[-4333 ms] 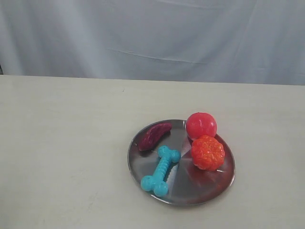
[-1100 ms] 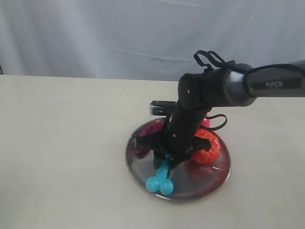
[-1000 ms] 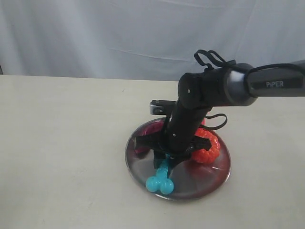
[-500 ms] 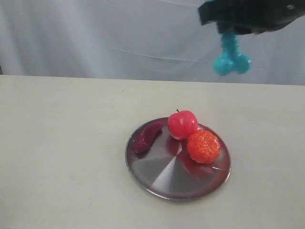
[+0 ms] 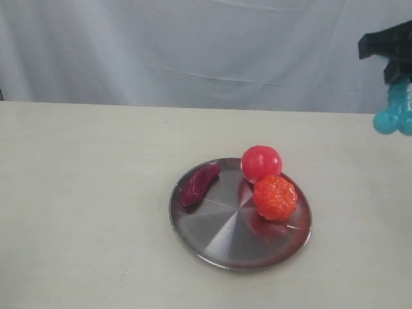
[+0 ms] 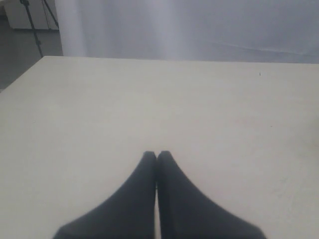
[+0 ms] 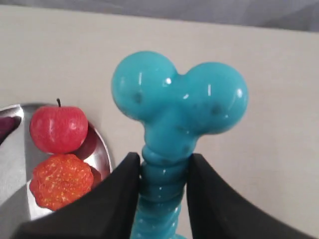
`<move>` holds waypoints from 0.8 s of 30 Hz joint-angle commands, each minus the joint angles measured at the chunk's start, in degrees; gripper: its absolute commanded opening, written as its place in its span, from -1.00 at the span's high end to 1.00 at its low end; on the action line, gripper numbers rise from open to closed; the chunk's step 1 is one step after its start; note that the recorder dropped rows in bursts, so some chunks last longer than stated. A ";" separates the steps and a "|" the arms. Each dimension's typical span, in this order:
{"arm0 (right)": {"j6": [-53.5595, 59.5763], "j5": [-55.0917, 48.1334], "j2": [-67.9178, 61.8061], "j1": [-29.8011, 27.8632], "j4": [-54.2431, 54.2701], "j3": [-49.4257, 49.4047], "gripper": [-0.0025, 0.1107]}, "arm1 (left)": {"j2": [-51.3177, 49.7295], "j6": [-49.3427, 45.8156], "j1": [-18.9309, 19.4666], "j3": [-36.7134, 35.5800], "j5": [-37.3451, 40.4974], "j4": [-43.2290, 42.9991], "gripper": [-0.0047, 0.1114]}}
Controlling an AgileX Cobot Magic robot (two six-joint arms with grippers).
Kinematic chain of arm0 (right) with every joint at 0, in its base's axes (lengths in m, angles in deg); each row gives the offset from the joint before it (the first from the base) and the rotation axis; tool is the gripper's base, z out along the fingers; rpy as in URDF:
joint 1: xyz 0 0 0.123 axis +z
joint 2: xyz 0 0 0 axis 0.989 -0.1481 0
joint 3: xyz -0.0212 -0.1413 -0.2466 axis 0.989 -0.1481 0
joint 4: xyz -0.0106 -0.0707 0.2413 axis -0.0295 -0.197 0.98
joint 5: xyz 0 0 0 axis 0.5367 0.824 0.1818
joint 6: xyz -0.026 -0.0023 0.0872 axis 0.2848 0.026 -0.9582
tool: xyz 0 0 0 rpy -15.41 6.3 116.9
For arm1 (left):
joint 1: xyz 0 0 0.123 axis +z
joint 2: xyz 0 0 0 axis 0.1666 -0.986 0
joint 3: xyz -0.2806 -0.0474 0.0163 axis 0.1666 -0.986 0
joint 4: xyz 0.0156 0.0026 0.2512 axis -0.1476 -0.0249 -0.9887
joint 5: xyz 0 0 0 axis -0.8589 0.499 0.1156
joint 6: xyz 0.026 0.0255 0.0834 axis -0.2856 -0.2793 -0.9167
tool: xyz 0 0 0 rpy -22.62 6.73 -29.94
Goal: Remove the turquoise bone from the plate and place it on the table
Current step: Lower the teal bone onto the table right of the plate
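The turquoise bone point(image 5: 396, 111) hangs in the air at the far right edge of the exterior view, well above the table point(image 5: 90, 193) and to the right of the plate point(image 5: 222, 248). My right gripper point(image 7: 164, 160) is shut on its ribbed shaft, and the knobbed end point(image 7: 179, 97) sticks out past the fingers; in the exterior view only part of that gripper point(image 5: 400, 77) shows. My left gripper point(image 6: 157, 154) is shut with nothing in it, low over bare tabletop point(image 6: 149, 99); the exterior view does not show it.
On the steel plate lie a dark purple elongated toy point(image 5: 199, 183), a red apple point(image 5: 261, 163) and an orange pumpkin-like toy point(image 5: 275, 197). The right wrist view shows the apple point(image 7: 58, 128) and orange toy point(image 7: 61, 180) too. A grey curtain point(image 5: 193, 45) backs the table.
My right gripper took hold of the bone on the plate, lifted it high, and has now carried it rightward and somewhat lower. The apple has shifted slightly on the plate.
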 commanded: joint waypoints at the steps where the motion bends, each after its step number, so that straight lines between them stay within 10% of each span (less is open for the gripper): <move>1: 3.34 0.68 -7.22 -2.07 3.84 -0.28 0.96 | 0.07 0.24 -0.44 -0.15 -0.31 0.08 0.92; 24: 1.61 18.15 -30.41 -2.07 3.92 -7.94 0.96 | 0.07 0.24 -0.44 -0.15 -0.31 0.08 0.92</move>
